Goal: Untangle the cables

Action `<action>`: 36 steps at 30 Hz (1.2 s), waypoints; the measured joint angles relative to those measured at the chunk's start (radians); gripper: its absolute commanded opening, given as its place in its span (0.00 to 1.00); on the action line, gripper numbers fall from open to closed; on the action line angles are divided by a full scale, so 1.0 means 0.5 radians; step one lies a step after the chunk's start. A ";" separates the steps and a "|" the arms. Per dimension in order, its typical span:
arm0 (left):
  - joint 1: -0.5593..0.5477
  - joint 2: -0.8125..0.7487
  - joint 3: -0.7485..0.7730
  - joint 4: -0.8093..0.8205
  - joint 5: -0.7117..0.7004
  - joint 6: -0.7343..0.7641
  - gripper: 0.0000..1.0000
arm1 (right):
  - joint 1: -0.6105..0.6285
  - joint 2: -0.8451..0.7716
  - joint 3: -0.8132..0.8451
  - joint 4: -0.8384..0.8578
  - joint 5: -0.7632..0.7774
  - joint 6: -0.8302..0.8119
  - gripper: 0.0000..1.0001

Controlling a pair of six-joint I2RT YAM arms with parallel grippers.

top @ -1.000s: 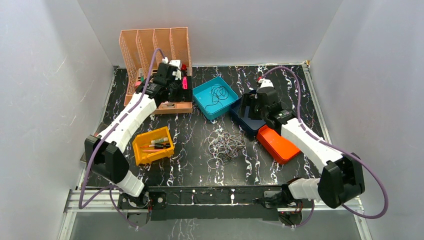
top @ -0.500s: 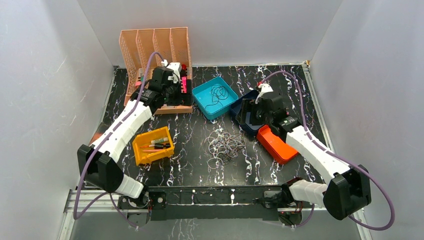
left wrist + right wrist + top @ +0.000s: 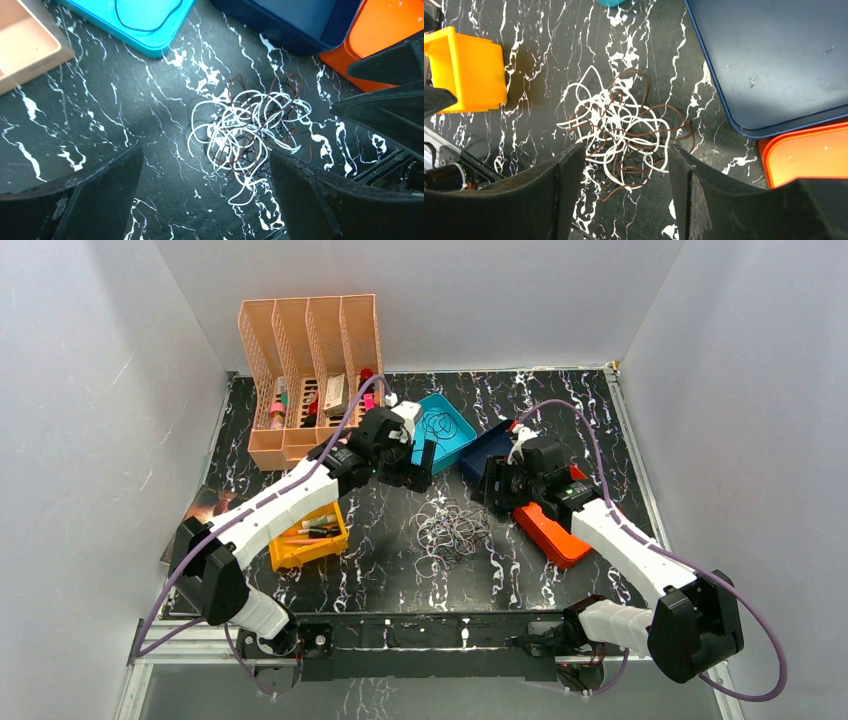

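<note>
A palm-sized tangle of thin white, brown and black cables (image 3: 450, 529) lies on the black marbled table. It also shows in the left wrist view (image 3: 250, 135) and the right wrist view (image 3: 621, 125). One black cable (image 3: 436, 430) lies coiled in the teal tray (image 3: 452, 445). My left gripper (image 3: 420, 462) is open and empty, above and to the back left of the tangle. My right gripper (image 3: 497, 495) is open and empty, above and to the right of the tangle. Neither touches the cables.
A navy tray (image 3: 485, 452) and an orange tray (image 3: 550, 530) sit at the right under my right arm. A yellow bin (image 3: 290, 552) of pens stands at the left. A peach file organiser (image 3: 300, 340) stands at the back left.
My left gripper has swung from the organiser rightward and nearer, to just left of the teal tray. My right gripper has moved off the navy tray toward the tangle.
</note>
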 measured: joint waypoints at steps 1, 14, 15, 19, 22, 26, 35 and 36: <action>-0.011 0.008 -0.029 0.012 0.003 -0.011 0.94 | 0.000 0.001 -0.006 -0.019 -0.014 -0.006 0.68; -0.028 0.021 -0.179 0.185 0.076 -0.047 0.88 | -0.002 -0.002 -0.085 -0.166 -0.099 0.005 0.61; -0.033 0.021 -0.183 0.197 0.076 -0.049 0.88 | -0.002 -0.017 -0.117 -0.166 -0.107 0.030 0.62; -0.070 0.021 -0.240 0.227 0.072 -0.053 0.88 | -0.002 -0.152 -0.268 -0.175 -0.073 0.162 0.64; -0.144 0.021 -0.271 0.222 0.044 -0.056 0.88 | -0.002 -0.282 -0.362 -0.174 -0.008 0.272 0.64; -0.345 0.017 -0.299 0.253 0.004 -0.072 0.85 | -0.002 -0.352 -0.387 -0.162 0.085 0.375 0.62; -0.695 0.031 -0.415 0.356 -0.001 -0.113 0.74 | -0.002 -0.423 -0.411 -0.121 0.172 0.509 0.60; -0.711 0.040 -0.415 0.375 -0.001 -0.115 0.73 | -0.002 -0.431 -0.422 -0.116 0.172 0.521 0.60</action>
